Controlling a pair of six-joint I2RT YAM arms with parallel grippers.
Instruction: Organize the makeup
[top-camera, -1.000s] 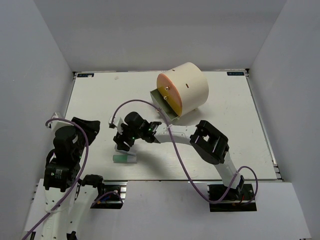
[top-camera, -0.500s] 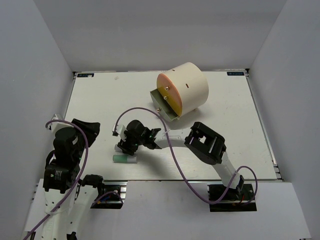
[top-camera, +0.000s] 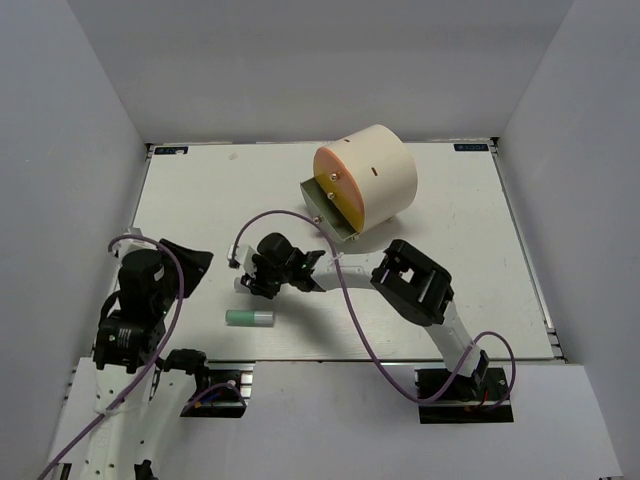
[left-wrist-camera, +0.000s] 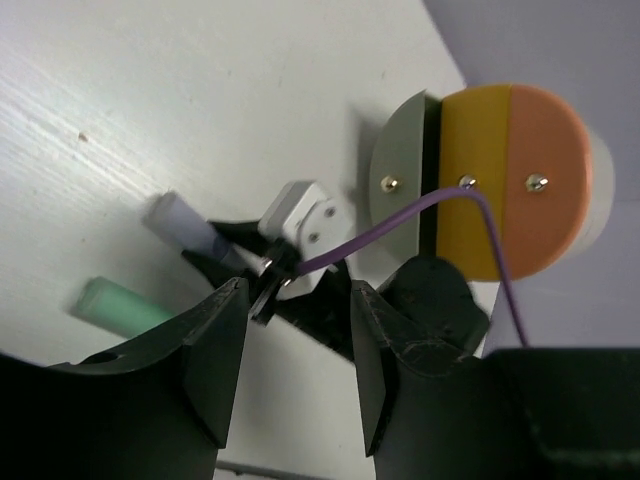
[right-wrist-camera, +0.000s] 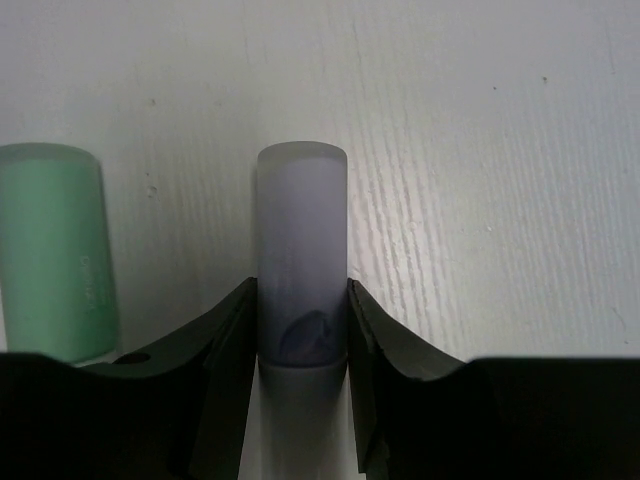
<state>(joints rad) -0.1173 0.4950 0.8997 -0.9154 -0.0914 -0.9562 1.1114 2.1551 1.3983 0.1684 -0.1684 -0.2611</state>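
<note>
Near-left: left claw (left-wrist-camera: 298, 298) hangs above the table (top-camera: 450, 250) with its fingers spread and nothing between them. It points toward the work area. On the move, as far as I can judge.

Near edge, left of centre: mint green tube (top-camera: 250, 318) lies on its side on the table, alone, untouched.

Just beyond it: right claw (right-wrist-camera: 300, 290), with its arm reached across to the left. The wrist view shows both fingers pressed against the sides of the lavender tube (right-wrist-camera: 302, 220), pinching it near its lower end. The upper end sticks out ahead of the fingers. The mint tube lies beside it, parallel and not touching. Cannot tell whether the lavender tube is clear of the table or resting on it.

Far centre: cream drum (top-camera: 385, 165), orange face turned toward the arms. A grey-green panel (top-camera: 328, 212) stands out from the face at its lower edge. No other makeup shows on the table.

Step in hand, by my reading: the lavender tube is being gripped for pickup.

The next move calls for a firm hold and a clean lift without nudging the mint tube. Then a carry to the far side toward the drum, probably to the part standing out. The mint tube is left for a later pass.
</note>
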